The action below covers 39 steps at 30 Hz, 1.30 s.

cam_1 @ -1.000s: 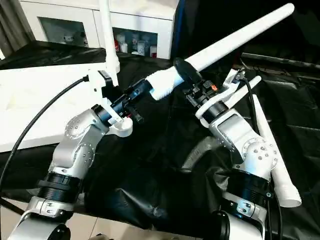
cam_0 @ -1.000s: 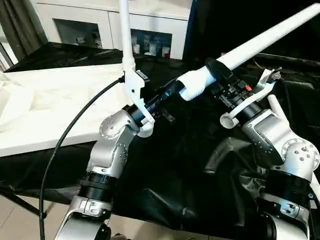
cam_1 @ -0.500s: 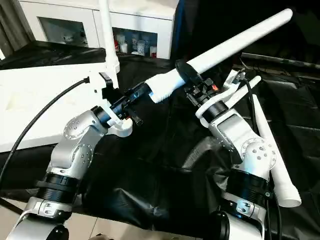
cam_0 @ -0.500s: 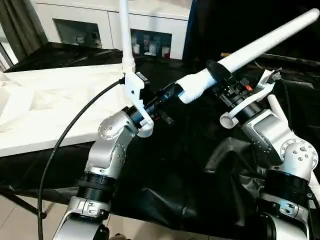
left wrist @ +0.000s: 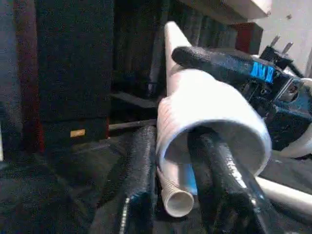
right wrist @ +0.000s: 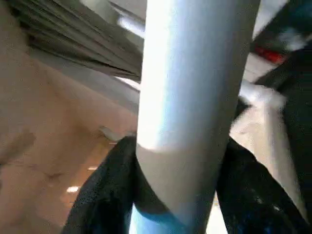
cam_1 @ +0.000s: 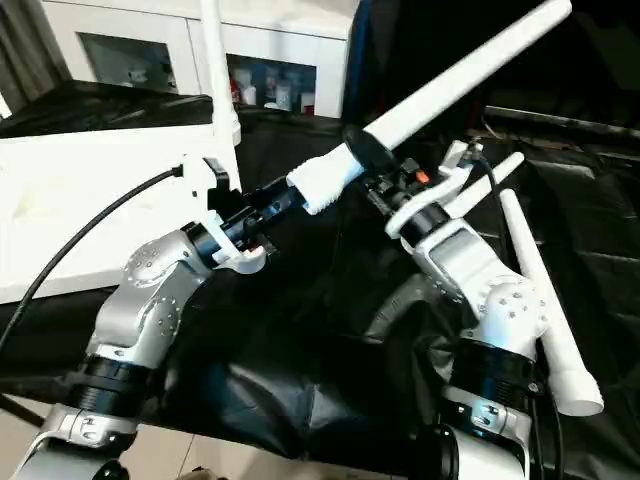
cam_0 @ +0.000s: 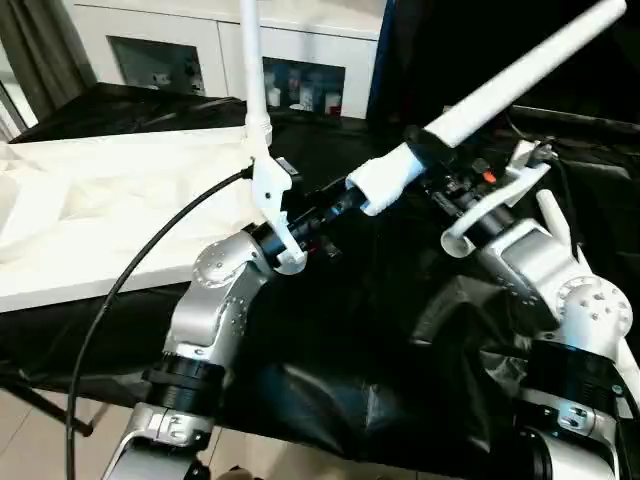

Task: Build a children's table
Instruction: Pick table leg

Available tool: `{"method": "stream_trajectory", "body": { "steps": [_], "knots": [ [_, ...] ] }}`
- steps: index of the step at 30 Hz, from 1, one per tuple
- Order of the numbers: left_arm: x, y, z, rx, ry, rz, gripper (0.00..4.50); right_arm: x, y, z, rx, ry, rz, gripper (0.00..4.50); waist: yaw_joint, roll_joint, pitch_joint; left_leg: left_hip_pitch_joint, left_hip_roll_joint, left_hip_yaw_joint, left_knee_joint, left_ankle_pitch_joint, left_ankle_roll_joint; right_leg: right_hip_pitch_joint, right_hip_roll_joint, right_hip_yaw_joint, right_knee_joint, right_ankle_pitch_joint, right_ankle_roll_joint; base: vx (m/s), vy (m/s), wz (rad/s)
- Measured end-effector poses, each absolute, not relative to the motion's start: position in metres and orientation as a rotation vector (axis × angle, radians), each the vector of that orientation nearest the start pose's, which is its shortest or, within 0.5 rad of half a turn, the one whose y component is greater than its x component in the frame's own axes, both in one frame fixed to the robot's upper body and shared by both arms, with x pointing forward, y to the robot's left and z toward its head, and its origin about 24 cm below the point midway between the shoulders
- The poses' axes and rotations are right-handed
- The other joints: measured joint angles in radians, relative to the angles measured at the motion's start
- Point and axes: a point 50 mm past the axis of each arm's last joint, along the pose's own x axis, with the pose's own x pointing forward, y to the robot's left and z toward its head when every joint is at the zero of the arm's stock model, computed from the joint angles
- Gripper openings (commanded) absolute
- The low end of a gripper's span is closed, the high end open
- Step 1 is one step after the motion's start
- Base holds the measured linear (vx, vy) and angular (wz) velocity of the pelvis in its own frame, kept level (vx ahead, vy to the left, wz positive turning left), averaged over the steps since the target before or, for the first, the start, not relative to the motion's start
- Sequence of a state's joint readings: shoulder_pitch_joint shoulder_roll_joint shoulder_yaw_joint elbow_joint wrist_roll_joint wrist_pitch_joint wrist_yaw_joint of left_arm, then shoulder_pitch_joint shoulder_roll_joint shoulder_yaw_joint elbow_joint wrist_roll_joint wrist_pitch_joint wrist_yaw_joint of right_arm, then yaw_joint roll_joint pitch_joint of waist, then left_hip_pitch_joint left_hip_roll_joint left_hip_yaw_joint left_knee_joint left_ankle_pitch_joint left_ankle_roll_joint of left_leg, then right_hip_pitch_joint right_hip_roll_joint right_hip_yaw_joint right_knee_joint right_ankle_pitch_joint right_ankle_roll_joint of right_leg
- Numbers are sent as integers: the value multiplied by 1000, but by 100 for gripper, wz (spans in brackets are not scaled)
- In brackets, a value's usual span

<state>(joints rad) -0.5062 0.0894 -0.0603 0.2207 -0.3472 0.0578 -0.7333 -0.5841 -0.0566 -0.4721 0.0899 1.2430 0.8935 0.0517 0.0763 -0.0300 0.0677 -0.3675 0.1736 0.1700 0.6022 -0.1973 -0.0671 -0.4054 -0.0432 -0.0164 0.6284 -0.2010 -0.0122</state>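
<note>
Two arms meet over a bench draped in black cloth. White table top lies flat at left of frame on the bench, one leg standing upright from its far right corner, rising out of the top edge of frame. White cabinet with glass doors sits behind, upper left.

Second leg held in the air, slanting from centre frame up to the upper right corner, thick end lowest. Right tool clamped around this leg a little above the thick end; in the right wrist view both black fingers press against the tube. Left tool at the thick open end: in the left wrist view one finger sits inside the tube mouth, the other outside the wall; whether it pinches the wall I cannot tell.

Third leg lies on the cloth at right of frame, beside the right forearm.
</note>
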Motion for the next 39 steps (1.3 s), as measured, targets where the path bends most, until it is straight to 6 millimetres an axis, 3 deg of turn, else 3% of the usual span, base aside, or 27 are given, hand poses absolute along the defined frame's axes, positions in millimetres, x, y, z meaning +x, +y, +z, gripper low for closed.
{"method": "stream_trajectory", "body": {
  "steps": [2, 4, 11, 16, 21, 24, 39],
  "knots": [
    [319, 90, 130, -139, -249, -920, 160, 329, -154, 159, 1117, 116, 563, 193, 0, -1, 0, 0, 0, 0, 0, 0, 0, 0, 0, 0, 0, 0, 0, 0, 0, 0],
    [320, 97, 129, -138, -257, -882, 193, 333, -161, 161, 1068, 102, 513, 193, -1, -3, 1, 0, 0, 0, 0, 0, -1, 0, 0, 0, 0, 0, 0, 0, 0, 0],
    [325, 144, 115, -155, -208, -695, 194, 345, -185, 176, 824, 33, 377, 193, -11, -15, 2, 0, 0, 0, -1, 1, -2, -1, 1, 0, 0, 0, 1, 0, 0, 0],
    [329, 160, 113, -36, -147, -600, 194, 351, -182, 167, 556, 96, 336, 193, -17, -49, 2, -1, 2, 1, -1, 1, -2, -2, 1, 0, 1, 0, 1, 0, 0, 0],
    [335, 154, 117, 3, -141, -493, 194, 348, -166, 154, 407, 112, 349, 191, -12, -62, 2, -2, 2, 2, 1, 1, -1, -1, 0, 0, 0, 0, 1, 0, 0, 0],
    [337, 153, 120, -3, -150, -435, 194, 349, -160, 151, 344, 112, 348, 191, -12, -54, 4, -2, 1, 2, 3, 1, -2, -1, -1, 0, 0, 1, 1, 0, 0, 0],
    [336, 145, 115, 43, -105, -391, 194, 341, -153, 135, 264, 123, 349, 191, -14, -54, 3, -1, 2, 2, 2, 1, -1, -1, 1, 0, 2, 2, 1, 0, 0, 0]
  ]
}}
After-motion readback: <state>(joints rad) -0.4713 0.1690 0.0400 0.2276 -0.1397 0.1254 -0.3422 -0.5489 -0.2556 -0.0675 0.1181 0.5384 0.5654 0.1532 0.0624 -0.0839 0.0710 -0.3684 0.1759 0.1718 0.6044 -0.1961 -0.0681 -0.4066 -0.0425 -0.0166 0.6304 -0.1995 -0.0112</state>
